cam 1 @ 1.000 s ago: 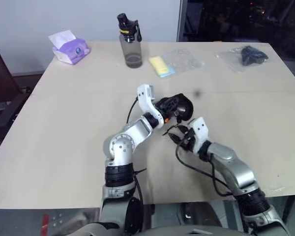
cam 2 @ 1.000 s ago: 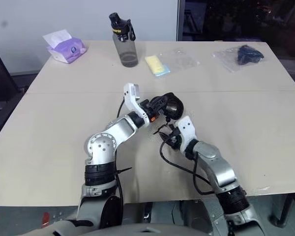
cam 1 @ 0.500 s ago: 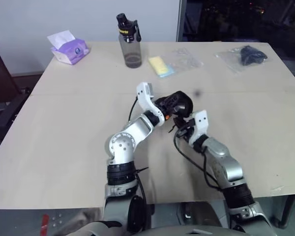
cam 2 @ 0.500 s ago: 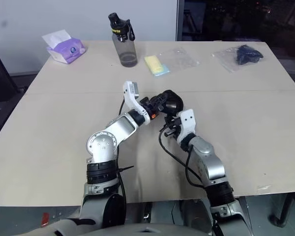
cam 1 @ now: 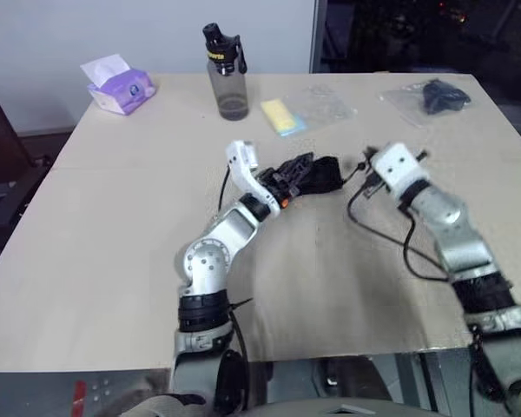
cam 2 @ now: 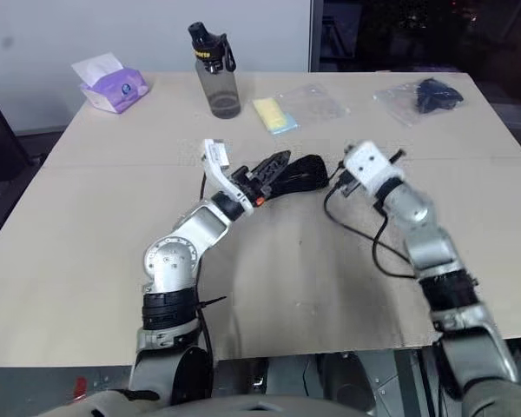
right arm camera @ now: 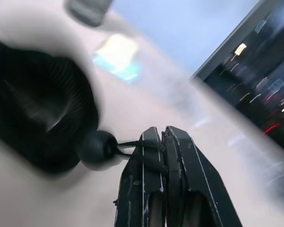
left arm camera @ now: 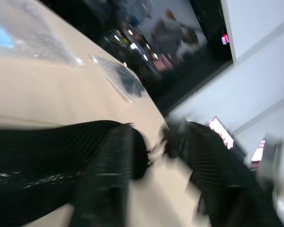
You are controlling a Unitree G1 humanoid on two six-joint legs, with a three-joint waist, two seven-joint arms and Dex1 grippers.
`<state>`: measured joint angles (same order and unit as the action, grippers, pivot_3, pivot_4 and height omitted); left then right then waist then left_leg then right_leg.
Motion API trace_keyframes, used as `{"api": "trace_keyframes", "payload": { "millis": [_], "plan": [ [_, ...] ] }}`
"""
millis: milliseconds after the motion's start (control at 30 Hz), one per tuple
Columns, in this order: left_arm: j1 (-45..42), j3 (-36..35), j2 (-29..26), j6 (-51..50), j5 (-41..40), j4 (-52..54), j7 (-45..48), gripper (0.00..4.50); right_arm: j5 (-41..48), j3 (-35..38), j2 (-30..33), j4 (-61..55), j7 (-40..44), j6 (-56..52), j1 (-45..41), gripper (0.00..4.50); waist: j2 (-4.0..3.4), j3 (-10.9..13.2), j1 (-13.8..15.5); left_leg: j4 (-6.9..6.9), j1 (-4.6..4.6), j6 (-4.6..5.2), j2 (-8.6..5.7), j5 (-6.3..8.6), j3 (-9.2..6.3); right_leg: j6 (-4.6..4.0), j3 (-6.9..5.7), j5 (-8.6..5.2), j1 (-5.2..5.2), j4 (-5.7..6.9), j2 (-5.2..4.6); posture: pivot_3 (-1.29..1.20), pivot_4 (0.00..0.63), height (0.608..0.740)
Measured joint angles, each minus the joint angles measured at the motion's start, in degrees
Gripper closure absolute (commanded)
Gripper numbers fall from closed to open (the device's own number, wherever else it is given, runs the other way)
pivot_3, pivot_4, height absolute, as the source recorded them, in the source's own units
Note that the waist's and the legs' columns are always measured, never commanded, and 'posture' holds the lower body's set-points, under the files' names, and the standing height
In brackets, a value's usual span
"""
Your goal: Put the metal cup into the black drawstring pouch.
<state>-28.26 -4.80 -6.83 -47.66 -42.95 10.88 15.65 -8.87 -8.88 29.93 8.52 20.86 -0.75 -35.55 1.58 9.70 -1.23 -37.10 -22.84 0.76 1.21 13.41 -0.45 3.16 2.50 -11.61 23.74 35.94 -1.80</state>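
Pouch (cam 1: 317,176) is what we must handle now: it is held up off the table (cam 1: 113,226), between the two grippers. It is soft, matte black fabric, so we judge that it is light, folds easily and slides on the smooth table when we pull it.

The right gripper (right arm camera: 160,135) is clenched on the thin cord (right arm camera: 132,143), just behind the round toggle (right arm camera: 97,147). This is a good place to hold for closing the mouth. But the cord is thin and can slip out from the pads, so the pull should be slow and straight.

The left gripper (cam 2: 273,169) is at the other end of the pouch, with its fingers (left arm camera: 109,179) standing apart. One finger is against the fabric, and it seems to grasp nothing.

The metal cup we cannot place with certainty. The pouch looks a little full, so we think the cup is probably already inside. If so, the steel is hard, smooth and heavier than the fabric, and it can roll out when the mouth is tipped down.

To keep the pouch up, we should hold the fabric near the mouth, not the bottom.
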Motion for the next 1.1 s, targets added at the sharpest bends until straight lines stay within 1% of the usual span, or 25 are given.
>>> {"api": "trace_keyframes", "payload": {
  "millis": [33, 67, 100, 133, 167, 233, 267, 367, 467, 533, 567, 700, 767, 933, 1100],
  "plan": [
    [1.1, 4.9, -7.8, -0.6, 2.1, 0.8, 6.0, 0.71, -1.6, -0.3, 0.9, 1.3, 0.2, 2.5, -3.1, 4.50, -0.03, 0.0, -0.6, 0.07, -0.03, 0.00, 0.02, 0.00, 0.00, 0.00, 0.03, 0.00, 0.08, 0.00, 0.03, 0.00, 0.150, 0.740],
    [1.8, 5.8, -10.1, -0.8, 2.7, 1.1, 8.2, 0.41, -2.0, -0.2, 1.6, 1.3, 0.2, 3.6, -3.9, 4.50, -0.05, 0.0, -0.7, 0.12, -0.03, 0.00, 0.03, 0.00, 0.00, 0.00, 0.02, 0.00, 0.08, -0.01, 0.02, 0.00, 0.150, 0.740],
    [3.2, 6.7, -14.6, -0.5, 2.6, 2.1, 13.7, 0.10, -2.8, -0.5, 1.6, 2.1, 0.2, 4.8, -5.5, 4.50, 0.01, 0.1, -1.0, 0.14, -0.05, -0.01, 0.05, 0.00, 0.05, 0.00, 0.02, -0.01, 0.15, 0.03, 0.00, 0.00, 0.150, 0.740],
    [4.6, 8.5, -20.0, -0.9, 2.1, 3.4, 19.7, 0.10, -3.5, -0.5, 1.8, 2.4, 0.2, 6.1, -6.8, 4.50, 0.05, 0.1, -1.3, 0.18, -0.15, -0.01, 0.10, 0.00, 0.04, 0.00, 0.04, 0.00, 0.26, -0.04, 0.05, 0.00, 0.150, 0.740],
    [5.3, 8.9, -23.2, -0.9, 1.9, 3.7, 23.9, 0.10, -4.1, -0.5, 2.0, 2.9, 0.2, 7.1, -7.7, 4.50, -0.01, 0.1, -1.3, 0.22, -0.15, -0.01, 0.09, -0.01, 0.07, -0.01, 0.04, -0.01, 0.30, 0.00, 0.01, 0.00, 0.150, 0.740],
    [5.1, 8.9, -28.5, 1.0, 3.2, 2.4, 30.1, 0.10, -4.6, -0.9, 1.4, 3.9, 0.5, 8.5, -9.8, 4.50, -0.07, 0.2, -1.1, 0.23, -0.21, -0.01, 0.08, -0.01, 0.06, -0.01, 0.00, -0.01, 0.37, 0.00, -0.02, 0.00, 0.150, 0.740],
    [4.5, 8.8, -29.8, 3.6, 5.2, 0.5, 31.5, 0.10, -4.7, -1.3, 1.0, 3.8, 0.8, 9.1, -10.7, 4.50, -0.09, 0.2, -1.0, 0.23, -0.21, -0.01, 0.08, 0.00, 0.06, -0.02, 0.00, -0.01, 0.36, 0.00, -0.03, 0.00, 0.150, 0.740],
    [0.5, 7.9, -29.1, 13.5, 13.1, -7.4, 29.7, 0.10, -4.9, -1.6, 0.0, 3.3, 1.7, 9.8, -11.9, 4.50, -0.05, 0.2, -0.2, 0.14, -0.30, -0.01, 0.04, -0.01, 0.03, -0.06, -0.09, -0.04, 0.34, -0.05, -0.12, 0.00, 0.150, 0.740],
    [-3.4, 7.4, -29.0, 20.4, 17.6, -9.7, 30.1, 0.10, -4.8, -1.9, -0.8, 2.3, 3.2, 9.8, -12.0, 4.50, -0.05, 0.3, 0.1, -0.12, -0.68, -0.01, 0.02, -0.01, 0.05, 0.00, -0.10, 0.01, 0.54, -0.07, -0.18, 0.00, 0.150, 0.740],
    [-6.8, 7.7, -27.5, 23.6, 21.0, -12.1, 28.6, 0.10, -4.7, -2.1, -1.3, 1.0, 4.7, 9.6, -11.9, 4.50, -0.06, 0.3, 0.5, -0.26, -1.00, -0.02, -0.02, -0.01, 0.06, 0.02, -0.11, 0.03, 0.80, -0.03, -0.21, 0.00, 0.150, 0.740],
    [-8.9, 7.5, -25.7, 25.2, 22.3, -13.8, 27.6, 0.10, -4.6, -2.4, -2.0, -0.3, 5.6, 9.1, -11.9, 4.50, -0.06, 0.3, 0.7, -0.29, -1.04, -0.02, -0.04, -0.02, 0.05, 0.02, -0.11, 0.04, 0.83, 0.00, -0.22, 0.00, 0.150, 0.740],
    [-14.5, 7.6, -19.7, 28.7, 22.1, -13.8, 28.2, 0.10, -4.6, -3.9, -4.1, -4.4, 7.4, 7.4, -12.0, 4.50, -0.06, 0.3, 0.6, -0.28, -1.06, -0.02, -0.04, -0.02, 0.03, 0.02, -0.14, 0.04, 0.85, 0.02, -0.22, 0.00, 0.150, 0.740],
    [-15.5, 7.7, -19.4, 29.5, 22.2, -13.6, 29.1, 0.10, -4.6, -3.9, -4.4, -5.0, 7.7, 6.9, -12.0, 4.50, -0.07, 0.3, 0.3, -0.23, -1.00, -0.02, -0.03, -0.02, 0.04, 0.02, -0.12, 0.04, 0.87, 0.08, -0.21, 0.00, 0.150, 0.740],
    [-16.0, 10.7, -19.4, 29.4, 23.6, -13.8, 32.8, 0.10, -4.2, -3.8, -5.6, -6.3, 9.0, 5.4, -12.0, 4.50, -0.07, 0.3, 0.2, -0.21, -0.96, -0.01, 0.02, -0.02, -0.01, 0.02, -0.15, 0.03, 1.01, 0.41, -0.13, 0.00, 0.150, 0.740],
    [-18.3, 10.9, -18.2, 29.6, 23.6, -14.4, 34.4, 0.10, -4.3, -3.9, -5.9, -7.4, 9.7, 4.7, -12.7, 4.50, -0.07, 0.3, 0.3, -0.34, -0.94, -0.01, 0.01, -0.02, 0.00, 0.02, -0.13, 0.03, 1.01, 0.56, -0.13, 0.00, 0.150, 0.740]
  ]
}}
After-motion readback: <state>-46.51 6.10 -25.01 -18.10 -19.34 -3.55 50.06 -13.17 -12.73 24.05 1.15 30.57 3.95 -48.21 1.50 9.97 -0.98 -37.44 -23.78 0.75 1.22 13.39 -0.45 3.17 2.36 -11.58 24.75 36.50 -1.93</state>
